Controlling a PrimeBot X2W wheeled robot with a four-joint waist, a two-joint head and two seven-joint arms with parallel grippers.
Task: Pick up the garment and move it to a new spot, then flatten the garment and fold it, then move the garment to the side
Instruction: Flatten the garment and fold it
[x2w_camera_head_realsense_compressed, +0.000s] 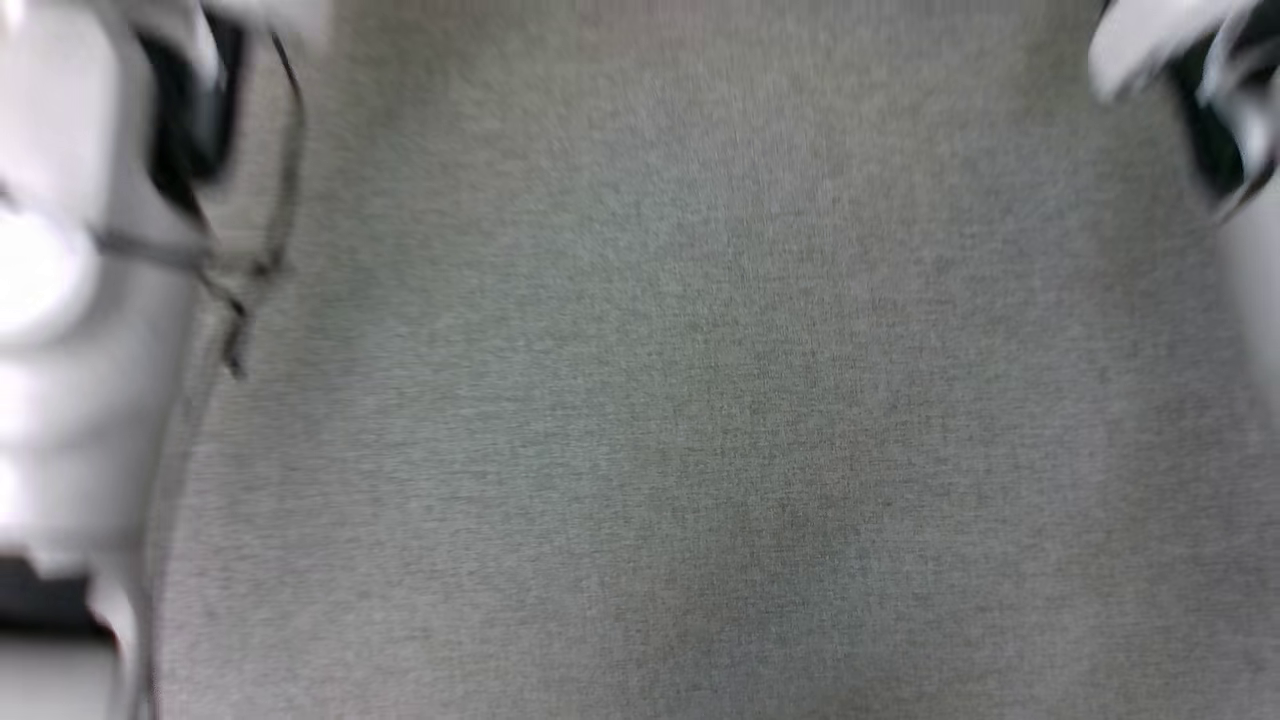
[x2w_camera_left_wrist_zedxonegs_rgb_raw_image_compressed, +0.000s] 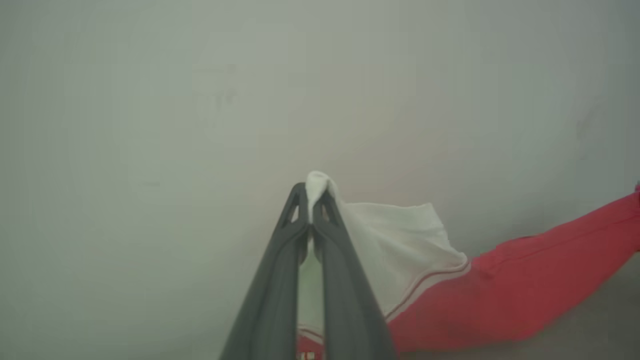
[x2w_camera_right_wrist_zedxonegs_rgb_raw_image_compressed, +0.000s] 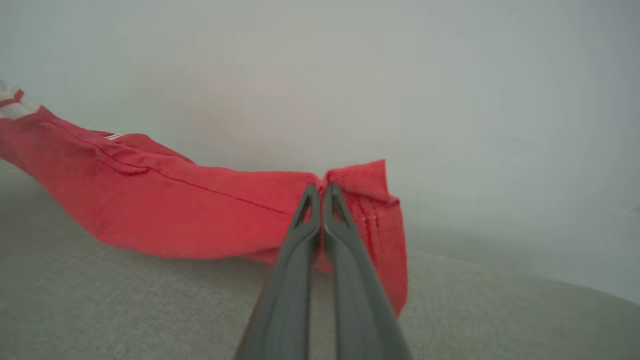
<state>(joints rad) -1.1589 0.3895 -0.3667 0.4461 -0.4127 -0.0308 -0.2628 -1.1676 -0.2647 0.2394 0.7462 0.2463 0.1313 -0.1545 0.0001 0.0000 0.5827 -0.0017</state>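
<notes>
While head view is blurring, I am making out pale forearm (x2w_camera_head_realsense_compressed: 60, 300), dark cable (x2w_camera_head_realsense_compressed: 285, 180), grey surface (x2w_camera_head_realsense_compressed: 700, 400). My left gripper (x2w_camera_left_wrist_zedxonegs_rgb_raw_image_compressed: 311, 192) is pinching white sleeve (x2w_camera_left_wrist_zedxonegs_rgb_raw_image_compressed: 400, 240) of garment (x2w_camera_left_wrist_zedxonegs_rgb_raw_image_compressed: 500, 290); my right gripper (x2w_camera_right_wrist_zedxonegs_rgb_raw_image_compressed: 320, 189) is pinching red edge (x2w_camera_right_wrist_zedxonegs_rgb_raw_image_compressed: 365, 177). Garment is hanging stretched between both, low over surface. White mark (x2w_camera_left_wrist_zedxonegs_rgb_raw_image_compressed: 306, 355) by left fingers (x2w_camera_left_wrist_zedxonegs_rgb_raw_image_compressed: 345, 300) is being cut off, unreadable.

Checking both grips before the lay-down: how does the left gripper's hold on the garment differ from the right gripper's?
The left gripper pinches white sleeve cloth; the right gripper pinches red cloth at a folded corner. From the left gripper the garment trails toward its wrist view's right; from the right gripper, toward its wrist view's left. Shared: both have jaws shut on the garment.
</notes>
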